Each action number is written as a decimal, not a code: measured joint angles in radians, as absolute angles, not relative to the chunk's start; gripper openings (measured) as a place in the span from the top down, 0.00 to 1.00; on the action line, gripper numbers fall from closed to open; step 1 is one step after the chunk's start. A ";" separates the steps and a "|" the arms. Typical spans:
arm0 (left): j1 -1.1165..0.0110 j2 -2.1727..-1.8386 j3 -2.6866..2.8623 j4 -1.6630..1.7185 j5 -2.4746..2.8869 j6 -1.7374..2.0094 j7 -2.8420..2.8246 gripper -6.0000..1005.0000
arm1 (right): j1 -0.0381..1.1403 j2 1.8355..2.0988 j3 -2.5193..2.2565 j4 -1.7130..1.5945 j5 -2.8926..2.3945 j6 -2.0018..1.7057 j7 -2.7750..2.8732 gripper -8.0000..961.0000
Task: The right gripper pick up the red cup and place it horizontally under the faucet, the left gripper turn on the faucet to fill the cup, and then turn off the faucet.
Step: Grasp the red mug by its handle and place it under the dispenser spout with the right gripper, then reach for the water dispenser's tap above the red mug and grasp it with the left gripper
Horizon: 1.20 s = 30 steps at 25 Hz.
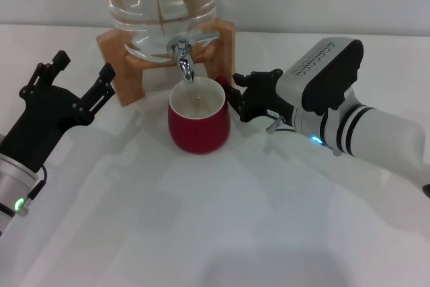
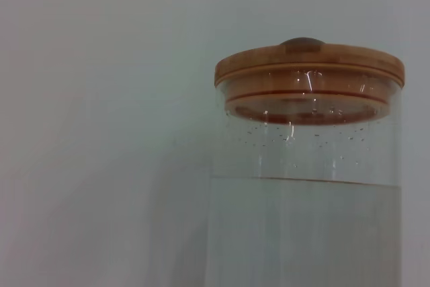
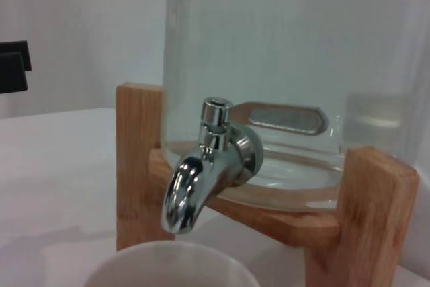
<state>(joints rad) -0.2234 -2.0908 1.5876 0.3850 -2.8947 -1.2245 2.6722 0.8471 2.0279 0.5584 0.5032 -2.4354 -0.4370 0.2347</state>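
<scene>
A squat glossy red ceramic cup [image 1: 198, 121] with a cream inside stands upright on the white table [image 1: 201, 233], its mouth directly beneath the downturned spout of the small chrome faucet [image 1: 183, 55]. The black-clawed right gripper [image 1: 247, 99] sits against the cup's right side, seemingly closed on the handle, though the contact is hidden. The black-clawed left gripper [image 1: 84, 78] hovers spread open, well left of the faucet's lever, which points right.

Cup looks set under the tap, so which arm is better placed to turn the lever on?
Left. The left gripper is open and free beside the wooden stand, while the right gripper is at the red cup under the faucet.
</scene>
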 joint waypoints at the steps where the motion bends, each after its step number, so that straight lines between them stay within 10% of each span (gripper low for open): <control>1: -0.223 -2.091 1.588 0.385 -2.895 -1.224 2.672 0.13 | 0.847 2.028 0.558 0.503 -2.434 -0.437 0.235 0.74; 30: -0.224 -2.088 1.585 0.385 -2.895 -1.222 2.673 0.13 | 0.773 2.016 0.581 0.505 -2.441 -0.524 0.226 0.71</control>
<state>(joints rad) -0.2242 -2.0877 1.5855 0.3850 -2.8946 -1.2225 2.6730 0.7734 2.0156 0.5814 0.5054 -2.4407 -0.5242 0.2265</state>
